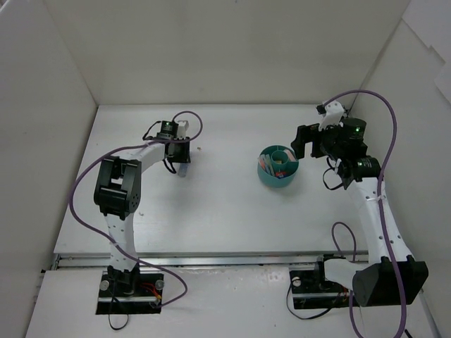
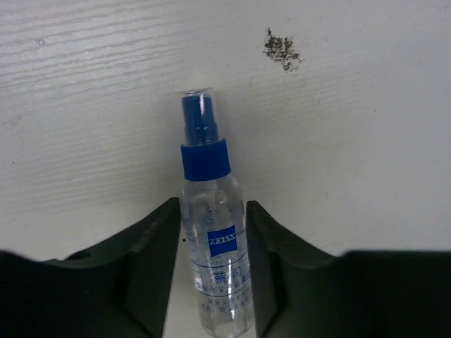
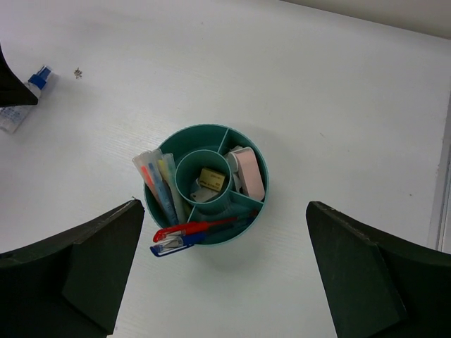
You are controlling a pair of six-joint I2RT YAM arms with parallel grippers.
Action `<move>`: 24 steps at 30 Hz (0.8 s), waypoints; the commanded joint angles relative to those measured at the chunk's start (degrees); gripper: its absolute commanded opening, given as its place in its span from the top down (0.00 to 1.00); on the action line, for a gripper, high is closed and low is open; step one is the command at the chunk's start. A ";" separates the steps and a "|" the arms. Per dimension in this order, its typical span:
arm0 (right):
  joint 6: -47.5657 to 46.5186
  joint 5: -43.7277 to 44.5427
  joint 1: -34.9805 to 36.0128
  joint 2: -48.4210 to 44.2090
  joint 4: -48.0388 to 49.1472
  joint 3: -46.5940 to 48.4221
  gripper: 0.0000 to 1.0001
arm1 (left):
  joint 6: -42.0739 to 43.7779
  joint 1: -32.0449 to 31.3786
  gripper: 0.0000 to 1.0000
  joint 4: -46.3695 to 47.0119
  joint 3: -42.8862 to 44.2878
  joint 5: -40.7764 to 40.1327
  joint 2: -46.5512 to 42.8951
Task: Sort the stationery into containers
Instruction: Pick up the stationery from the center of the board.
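A small clear bottle (image 2: 206, 151) with a blue cap lies on the white table. My left gripper (image 2: 212, 203) is shut on its body, one finger against each side. It shows faintly in the top view (image 1: 182, 171) and at the left edge of the right wrist view (image 3: 21, 102). The round teal bowl (image 3: 206, 127) holds a red pen (image 3: 194, 229), a blue pen (image 3: 173, 245), coloured sticks (image 3: 158, 186), a tan cube (image 3: 211, 179) and a pink eraser (image 3: 248, 174). My right gripper (image 3: 224, 205) hangs open, well above the bowl (image 1: 278, 167).
White walls enclose the table on the left, back and right. A small dark speck of debris (image 2: 282, 49) lies just beyond the bottle's cap. A purple cable (image 1: 77, 211) loops beside the left arm.
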 commanded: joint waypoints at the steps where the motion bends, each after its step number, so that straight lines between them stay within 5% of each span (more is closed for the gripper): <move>1: 1.32 2.08 -0.07 -2.66 3.23 -0.28 0.02 | 1.12 -0.25 0.72 -0.02 2.85 -0.55 -2.05; 5: 2.02 1.56 -0.33 -2.49 3.23 -0.90 0.02 | 2.09 -0.79 0.99 0.95 4.07 1.02 -3.54; 11: 4.13 -3.61 -0.42 -1.09 3.32 -1.08 0.02 | 5.51 -2.46 1.00 6.21 3.91 10.23 -9.51; 17: 10.69 -7.58 -0.16 -1.43 9.98 -4.39 0.02 | 9.56 -7.11 1.00 22.02 -4.88 19.91 -20.41; 20: 19.99 -12.66 0.37 -2.32 29.34 -10.62 0.02 | 8.69 -9.13 1.00 32.64 -7.43 26.50 -22.44; 24: 25.66 -13.92 4.83 0.57 38.12 -12.06 0.02 | 6.14 -11.50 1.00 40.84 -7.96 32.57 -22.18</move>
